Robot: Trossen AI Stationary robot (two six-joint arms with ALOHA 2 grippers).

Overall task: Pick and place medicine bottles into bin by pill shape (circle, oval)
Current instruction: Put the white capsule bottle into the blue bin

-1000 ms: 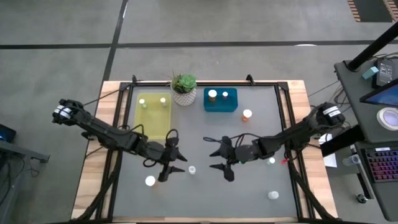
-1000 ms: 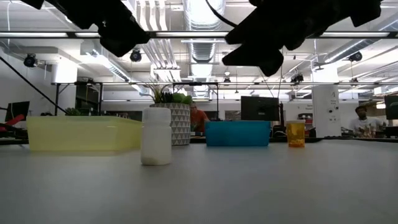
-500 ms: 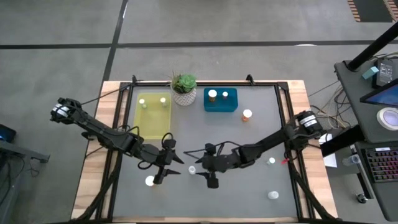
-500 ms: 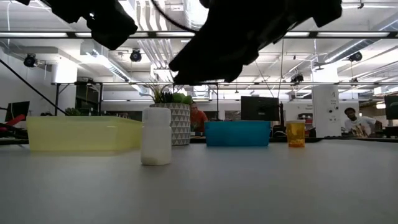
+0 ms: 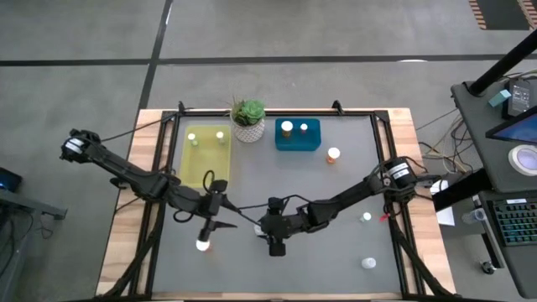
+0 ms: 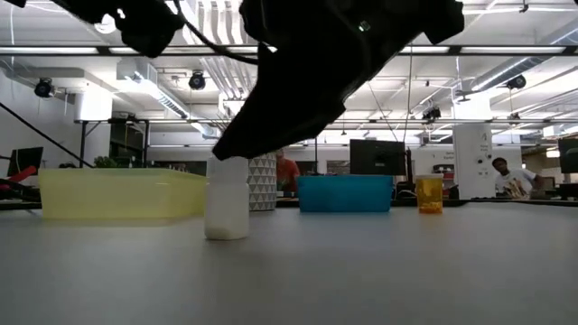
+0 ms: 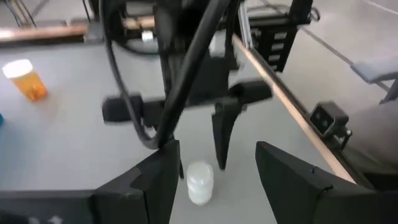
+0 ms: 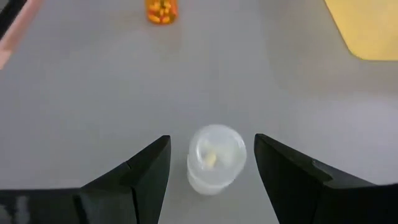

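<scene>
A small white bottle (image 8: 216, 158) with a round cap stands upright on the grey table top (image 5: 336, 252), near its middle. My right gripper (image 8: 211, 168) is open, with one finger on each side of this bottle and a gap on both sides. In the low view its dark bulk hangs over the bottle (image 6: 227, 203). My left gripper (image 5: 211, 228) is open and holds nothing. It hovers left of that bottle, just above an orange-bodied bottle (image 5: 201, 244). The left wrist view shows the white bottle (image 7: 200, 182) with my right gripper behind it.
A yellow bin (image 5: 207, 155) and a blue bin (image 5: 297, 138) at the far side each hold two bottles. A potted plant (image 5: 248, 117) stands between them. An orange bottle (image 5: 333, 155) and two white ones (image 5: 367, 218) (image 5: 368, 262) stand on the right half.
My right gripper has reached toward the table's left and sunk, rolling a little. Its open fingers now stand on both sides of the white bottle. My left gripper has drawn back toward the left edge and risen slightly. No bottle has moved.
</scene>
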